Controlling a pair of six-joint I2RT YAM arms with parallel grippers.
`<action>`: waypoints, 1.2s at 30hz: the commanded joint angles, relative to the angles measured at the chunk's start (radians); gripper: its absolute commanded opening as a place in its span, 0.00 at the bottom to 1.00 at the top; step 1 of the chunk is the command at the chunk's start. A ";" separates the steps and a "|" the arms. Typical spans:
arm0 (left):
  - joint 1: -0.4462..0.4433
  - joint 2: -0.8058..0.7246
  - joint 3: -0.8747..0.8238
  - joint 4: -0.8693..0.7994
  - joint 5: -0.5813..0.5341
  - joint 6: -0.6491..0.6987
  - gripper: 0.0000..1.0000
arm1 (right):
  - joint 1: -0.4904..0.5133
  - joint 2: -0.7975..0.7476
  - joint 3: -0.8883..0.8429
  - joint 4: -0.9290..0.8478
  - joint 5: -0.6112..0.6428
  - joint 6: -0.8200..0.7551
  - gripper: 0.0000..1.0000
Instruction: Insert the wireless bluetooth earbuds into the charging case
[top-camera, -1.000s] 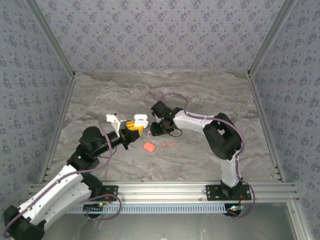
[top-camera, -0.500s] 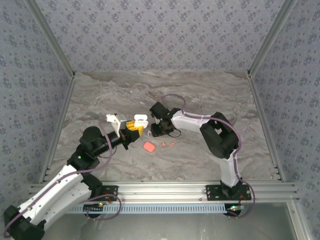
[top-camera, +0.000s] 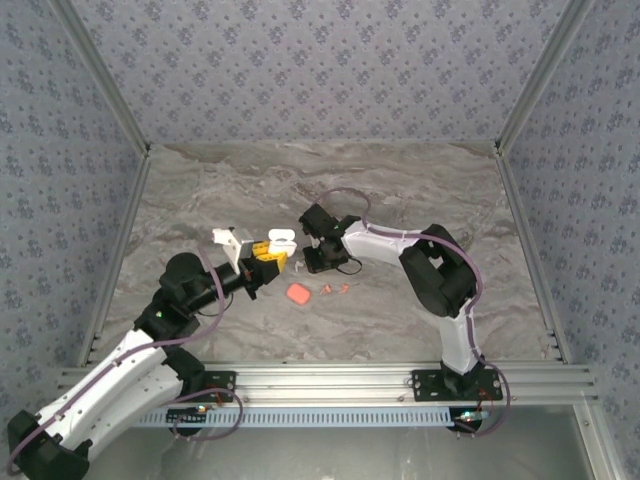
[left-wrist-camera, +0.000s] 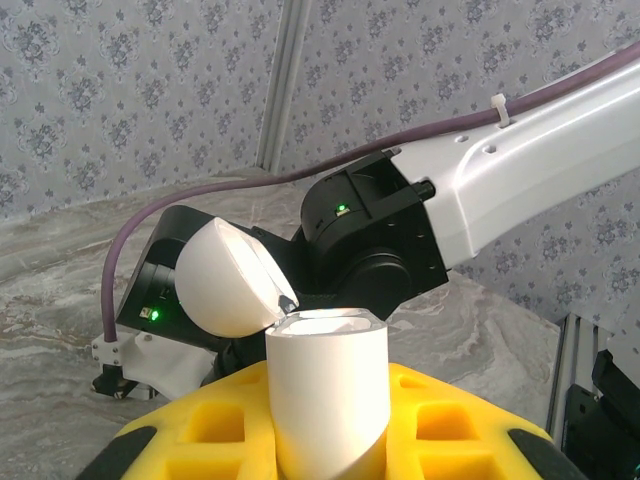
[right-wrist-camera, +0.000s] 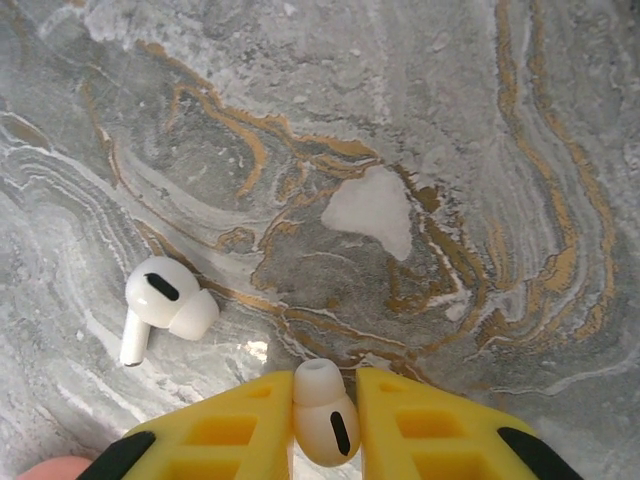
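top view: left gripper (top-camera: 266, 256) and right gripper (top-camera: 312, 262) sit close together mid-frame above the table (top-camera: 430, 190). left wrist: left gripper pinches an open white charging case (left-wrist-camera: 327, 385), centre-bottom. right wrist: right gripper pinches one white earbud (right-wrist-camera: 325, 428) at bottom centre; another earbud (right-wrist-camera: 160, 298) lies lower left.

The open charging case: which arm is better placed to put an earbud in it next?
Right. The right hand pinches a white earbud; the left hand is busy holding the open case.
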 joint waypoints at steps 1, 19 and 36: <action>-0.005 0.000 -0.002 0.020 -0.003 -0.005 0.02 | 0.011 -0.075 -0.023 -0.005 0.041 -0.046 0.23; -0.005 0.137 -0.060 0.211 0.105 -0.114 0.01 | -0.052 -0.737 -0.217 -0.041 0.105 -0.546 0.23; -0.010 0.329 0.034 0.361 0.301 -0.165 0.00 | 0.079 -0.873 -0.139 -0.056 0.087 -0.860 0.24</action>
